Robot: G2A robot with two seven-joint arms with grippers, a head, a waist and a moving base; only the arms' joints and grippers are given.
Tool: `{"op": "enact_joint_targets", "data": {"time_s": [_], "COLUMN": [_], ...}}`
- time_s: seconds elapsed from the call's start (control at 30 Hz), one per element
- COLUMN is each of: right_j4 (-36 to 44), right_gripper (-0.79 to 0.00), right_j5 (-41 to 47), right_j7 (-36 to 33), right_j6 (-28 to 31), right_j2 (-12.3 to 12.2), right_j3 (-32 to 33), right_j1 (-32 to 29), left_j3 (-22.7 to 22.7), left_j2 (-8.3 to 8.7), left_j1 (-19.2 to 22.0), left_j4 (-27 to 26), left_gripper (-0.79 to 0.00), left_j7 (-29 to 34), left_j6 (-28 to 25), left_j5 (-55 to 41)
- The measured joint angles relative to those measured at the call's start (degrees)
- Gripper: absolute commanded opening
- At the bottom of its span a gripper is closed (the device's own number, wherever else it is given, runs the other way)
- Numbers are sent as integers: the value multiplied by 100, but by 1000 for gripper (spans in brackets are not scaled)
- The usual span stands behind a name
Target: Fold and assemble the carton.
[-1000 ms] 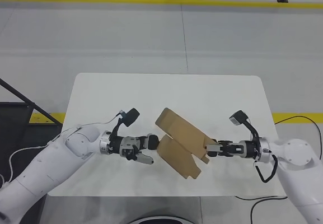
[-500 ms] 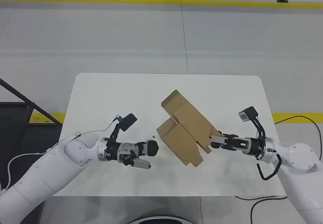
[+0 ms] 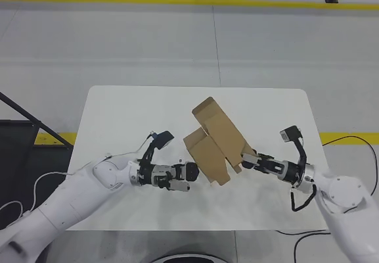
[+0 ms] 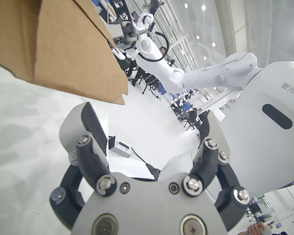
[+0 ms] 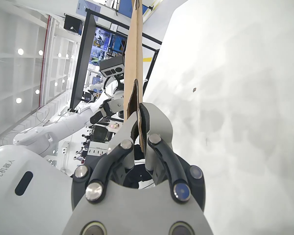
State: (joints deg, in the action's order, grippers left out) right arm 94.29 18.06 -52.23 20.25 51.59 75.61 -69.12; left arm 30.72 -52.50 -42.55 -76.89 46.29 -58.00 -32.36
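One carton (image 3: 217, 135) turns further while the left gripper (image 3: 192, 172) comes back in.
One table (image 3: 110, 105), and over its middle the flat carton is now turned further round than a second ago, so opening it up looks only just begun. Two grippers: the right gripper (image 3: 245, 160) is clamped on a carton flap; the left one, fingers spread, has returned just beside the carton's near side.
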Motion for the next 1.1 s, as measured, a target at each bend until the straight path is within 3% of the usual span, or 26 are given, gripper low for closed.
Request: {"op": "enact_joint_targets", "data": {"time_s": [0.57,1.1], "right_j4": [515,939], "right_gripper": [-785,-785], "right_j5": [-1201,-2255], "right_j7": [967,1726], "right_j6": [-195,-368], "right_j2": [73,145], "right_j3": [-195,-358], "right_j1": [-228,-466], "left_j3": [-48,-137], "left_j2": [-411,-646], "left_j1": [136,251], "left_j4": [654,956], "left_gripper": [0,0], "left_j7": [0,0], "left_j6": [0,0], "left_j5": [-332,-585]}}
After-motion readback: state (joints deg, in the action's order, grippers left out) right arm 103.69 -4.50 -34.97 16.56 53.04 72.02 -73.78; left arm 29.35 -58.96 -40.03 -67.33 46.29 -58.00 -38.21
